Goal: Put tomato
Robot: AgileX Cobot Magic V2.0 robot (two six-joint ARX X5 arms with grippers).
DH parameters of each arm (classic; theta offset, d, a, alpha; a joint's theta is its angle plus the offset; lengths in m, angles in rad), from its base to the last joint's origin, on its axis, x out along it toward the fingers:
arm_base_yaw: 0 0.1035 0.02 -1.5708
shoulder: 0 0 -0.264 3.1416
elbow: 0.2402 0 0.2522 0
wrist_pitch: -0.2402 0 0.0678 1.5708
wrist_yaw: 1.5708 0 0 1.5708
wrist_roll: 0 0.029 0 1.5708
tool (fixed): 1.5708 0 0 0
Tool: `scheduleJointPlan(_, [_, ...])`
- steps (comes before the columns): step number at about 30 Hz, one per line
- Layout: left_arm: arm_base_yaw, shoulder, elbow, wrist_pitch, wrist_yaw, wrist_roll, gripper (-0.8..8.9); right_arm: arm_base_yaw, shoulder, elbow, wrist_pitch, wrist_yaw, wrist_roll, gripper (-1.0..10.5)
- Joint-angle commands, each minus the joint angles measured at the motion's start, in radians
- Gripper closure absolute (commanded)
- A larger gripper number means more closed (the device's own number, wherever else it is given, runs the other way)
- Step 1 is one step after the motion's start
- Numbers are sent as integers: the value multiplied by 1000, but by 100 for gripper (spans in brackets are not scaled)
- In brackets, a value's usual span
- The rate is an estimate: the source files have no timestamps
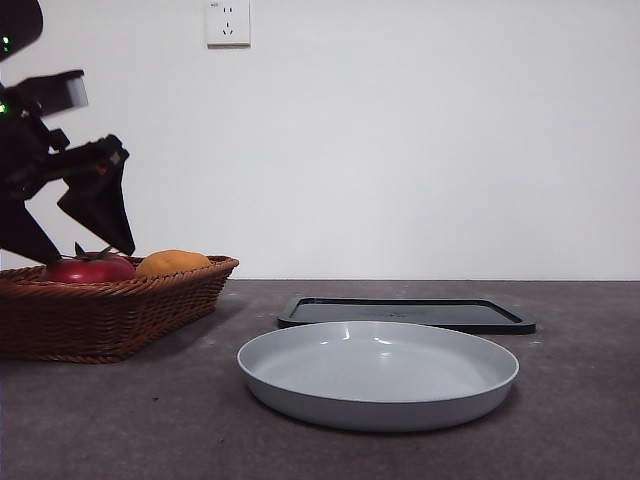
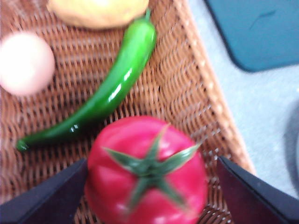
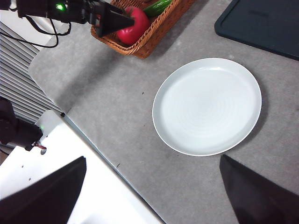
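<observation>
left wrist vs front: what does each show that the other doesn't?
Left wrist only: a green chili pepper and a pale pinkish fruit in the basket, and the left hand open on either side of the tomato.
Front only: the wall socket.
Both: tomato, orange-yellow fruit, basket, dark tray, part of the grey plate.

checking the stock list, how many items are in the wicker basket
4 in the brown woven wicker basket: glossy red round tomato between the open left claw jaws, long green chilli pepper, orange-yellow fruit, pale pinkish round fruit. More may be hidden.
</observation>
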State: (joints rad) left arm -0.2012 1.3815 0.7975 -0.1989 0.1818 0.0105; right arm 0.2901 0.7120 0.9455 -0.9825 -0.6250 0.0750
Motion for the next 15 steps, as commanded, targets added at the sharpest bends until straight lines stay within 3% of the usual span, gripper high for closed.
scheduleJointPlan(1, [-3, 37, 17, 9, 0, 13, 366, 4, 6, 18, 10, -4, -8, 490])
scheduleJointPlan(11, [-3, 89, 17, 9, -2, 23, 368, 4, 6, 18, 10, -4, -8, 490])
scheduleJointPlan(15, [-3, 100, 17, 5, -2, 26, 427, 4, 6, 18, 10, -4, -8, 490])
